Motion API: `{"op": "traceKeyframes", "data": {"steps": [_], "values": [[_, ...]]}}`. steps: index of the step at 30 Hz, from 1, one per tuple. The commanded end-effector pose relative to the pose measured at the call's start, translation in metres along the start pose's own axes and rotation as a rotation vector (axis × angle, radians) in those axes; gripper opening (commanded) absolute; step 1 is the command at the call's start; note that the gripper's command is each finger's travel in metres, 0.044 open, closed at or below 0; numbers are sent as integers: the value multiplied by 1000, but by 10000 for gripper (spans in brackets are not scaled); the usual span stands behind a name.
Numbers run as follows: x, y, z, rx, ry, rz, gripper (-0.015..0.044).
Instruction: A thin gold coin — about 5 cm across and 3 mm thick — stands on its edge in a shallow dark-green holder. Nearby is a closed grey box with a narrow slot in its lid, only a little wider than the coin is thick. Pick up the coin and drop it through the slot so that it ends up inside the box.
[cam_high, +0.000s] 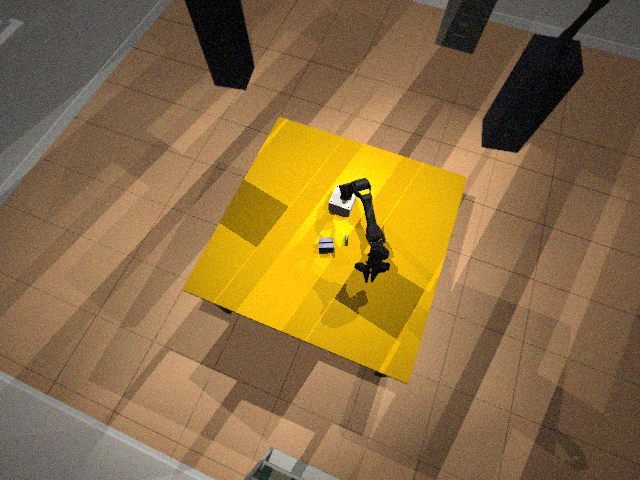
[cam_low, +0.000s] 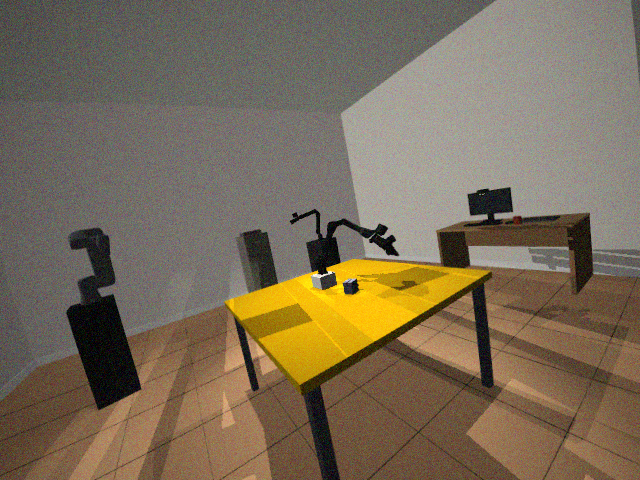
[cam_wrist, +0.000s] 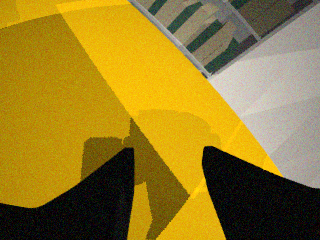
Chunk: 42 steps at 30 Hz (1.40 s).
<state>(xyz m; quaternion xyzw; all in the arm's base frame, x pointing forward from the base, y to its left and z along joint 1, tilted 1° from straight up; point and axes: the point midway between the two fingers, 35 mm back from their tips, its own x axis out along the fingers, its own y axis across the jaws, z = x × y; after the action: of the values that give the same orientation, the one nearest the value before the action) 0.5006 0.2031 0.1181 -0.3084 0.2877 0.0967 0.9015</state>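
My claw (cam_high: 373, 275) is partly open and holds nothing, above the smooth yellow table (cam_high: 289, 155). The thin coin (cam_high: 345, 239) stands beside the small grey box (cam_high: 325, 245).

arm (cam_high: 370, 217) — stretched out, tilted down | gripper (cam_high: 373, 272) — partly closed, empty

Gripper (cam_wrist: 167, 187) part-closed, empty, above yellow table (cam_wrist: 74, 94); table edge, shelf and pale wall beyond.
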Motion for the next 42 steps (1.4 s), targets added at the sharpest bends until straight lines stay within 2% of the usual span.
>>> {"op": "traceKeyframes", "data": {"steps": [1,7,16,42], "values": [[-20,-8,-46,67,143,87,161],[-70,-13,-135,221,434,221,161],[-173,-1,-243,508,879,353,161],[-134,26,-285,515,888,355,161]]}}
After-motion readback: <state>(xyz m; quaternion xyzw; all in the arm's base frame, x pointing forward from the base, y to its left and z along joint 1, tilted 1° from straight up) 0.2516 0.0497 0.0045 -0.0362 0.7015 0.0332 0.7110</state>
